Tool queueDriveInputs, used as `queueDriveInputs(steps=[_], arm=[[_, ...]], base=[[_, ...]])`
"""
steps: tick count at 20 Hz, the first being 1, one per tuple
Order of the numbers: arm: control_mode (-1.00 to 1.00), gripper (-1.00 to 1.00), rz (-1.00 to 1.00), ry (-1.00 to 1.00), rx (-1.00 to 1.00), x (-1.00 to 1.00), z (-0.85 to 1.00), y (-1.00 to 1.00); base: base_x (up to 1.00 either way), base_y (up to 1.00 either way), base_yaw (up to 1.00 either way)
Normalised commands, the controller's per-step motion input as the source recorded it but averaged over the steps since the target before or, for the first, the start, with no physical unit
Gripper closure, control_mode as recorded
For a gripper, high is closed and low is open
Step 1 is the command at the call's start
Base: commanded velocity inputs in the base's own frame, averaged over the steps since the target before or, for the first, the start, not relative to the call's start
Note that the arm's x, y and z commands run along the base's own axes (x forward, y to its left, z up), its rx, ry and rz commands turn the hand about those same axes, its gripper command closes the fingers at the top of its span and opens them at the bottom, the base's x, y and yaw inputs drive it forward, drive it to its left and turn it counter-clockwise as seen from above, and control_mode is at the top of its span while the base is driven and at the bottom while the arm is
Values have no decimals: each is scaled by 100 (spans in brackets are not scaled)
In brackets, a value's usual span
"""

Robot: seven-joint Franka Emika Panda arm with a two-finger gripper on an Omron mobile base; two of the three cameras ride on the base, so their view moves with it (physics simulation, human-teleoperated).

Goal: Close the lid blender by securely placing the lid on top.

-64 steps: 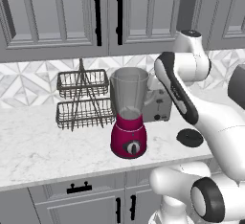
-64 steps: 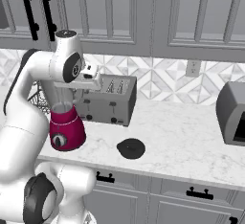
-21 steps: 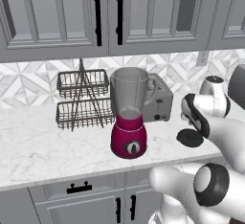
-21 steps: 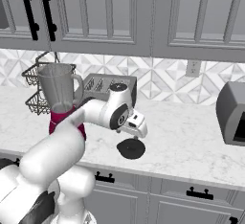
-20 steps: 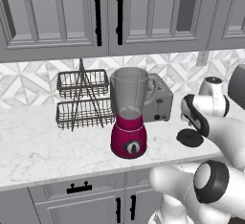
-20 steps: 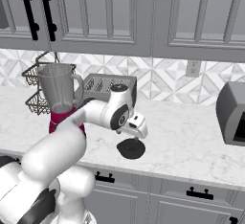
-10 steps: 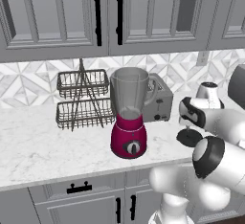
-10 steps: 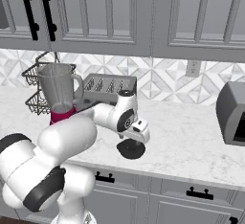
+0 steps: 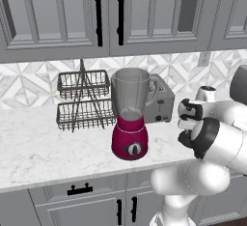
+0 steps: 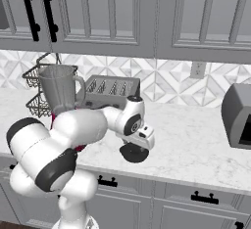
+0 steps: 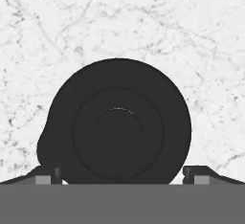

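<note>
The lid [image 11: 117, 127], a flat round black disc with a raised centre, lies on the white marble counter directly under my gripper [image 11: 122, 174]. The gripper is open, and its fingertips [image 11: 48, 174] stand wide on either side of the disc without closing on it. Seen from the right base, the gripper [image 10: 138, 147] hangs just above the lid [image 10: 135, 154] near the counter's front edge. The blender [image 9: 130, 119] stands to the left with its magenta base, dial knob and clear jar, and the jar mouth is uncovered. From the right base, the blender jar [image 10: 59, 88] rises behind my arm.
A silver toaster [image 9: 160, 102] stands right behind the blender. A two-tier wire rack [image 9: 84, 99] sits at the back left. A grey appliance [image 10: 238, 115] stands at the far right of the counter. Cabinets hang overhead.
The arm has swung from near the blender jar over to the lid and has sunk, so the open gripper now sits low over it. Lid and blender have not moved.
</note>
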Motion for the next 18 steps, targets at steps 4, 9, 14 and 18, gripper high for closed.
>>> queueDriveInputs(steps=[4, 9, 14, 18], arm=[[-100, -100, 0, 6, 0, 21, -10, 0], [-100, -100, 0, 7, 0, 4, -26, 0], [-100, -100, 0, 5, 0, 0, -34, 0], [-100, -100, 0, 1, 0, 0, -29, 0]], base=[[0, 0, 0], [0, 0, 0], [0, 0, 0], [0, 0, 0]])
